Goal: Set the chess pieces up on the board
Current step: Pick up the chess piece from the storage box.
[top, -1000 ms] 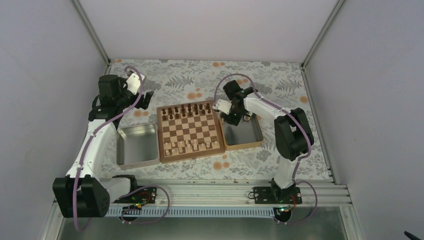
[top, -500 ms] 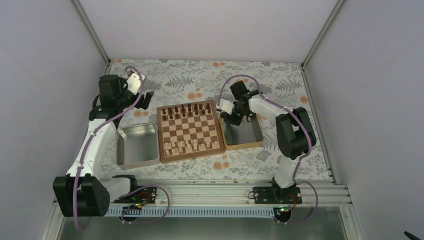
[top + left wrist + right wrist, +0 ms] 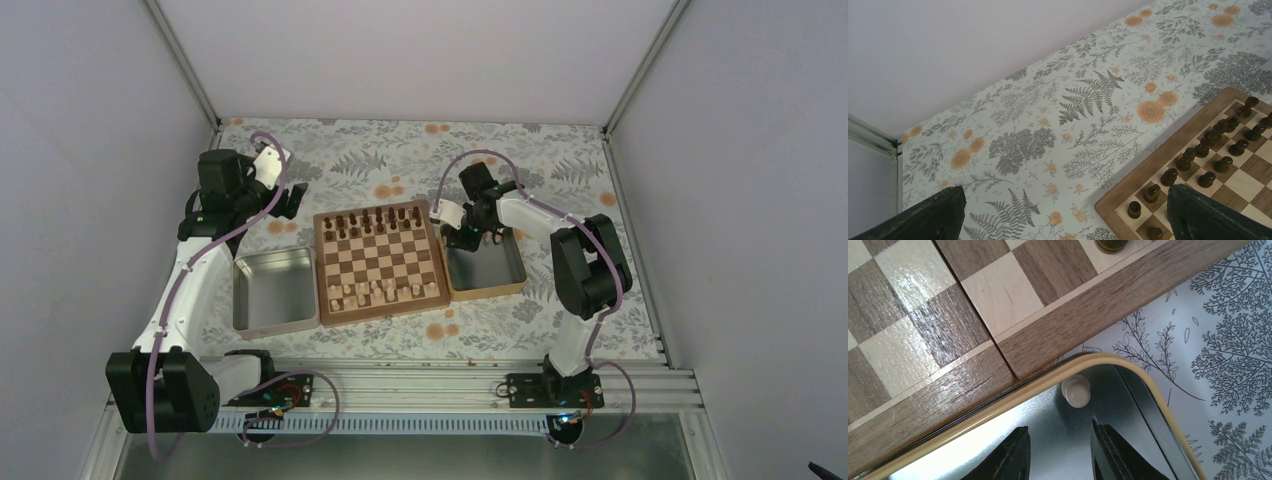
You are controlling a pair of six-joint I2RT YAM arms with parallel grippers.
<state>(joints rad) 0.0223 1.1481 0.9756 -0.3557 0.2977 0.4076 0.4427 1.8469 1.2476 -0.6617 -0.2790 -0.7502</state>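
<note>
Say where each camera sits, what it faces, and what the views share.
Top external: above, behind the bases, looking down on the board; both arms show.
Left wrist: on the left claw, facing cloth and dark pieces; open fingertips show.
Right wrist: on the right claw, looking down at a pale piece in the tray; fingertips show.
All three share the board.

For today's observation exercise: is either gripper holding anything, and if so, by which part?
Nothing is held. The right gripper is open just short of a pale chess piece in the tray; the left gripper is open and empty.
</note>
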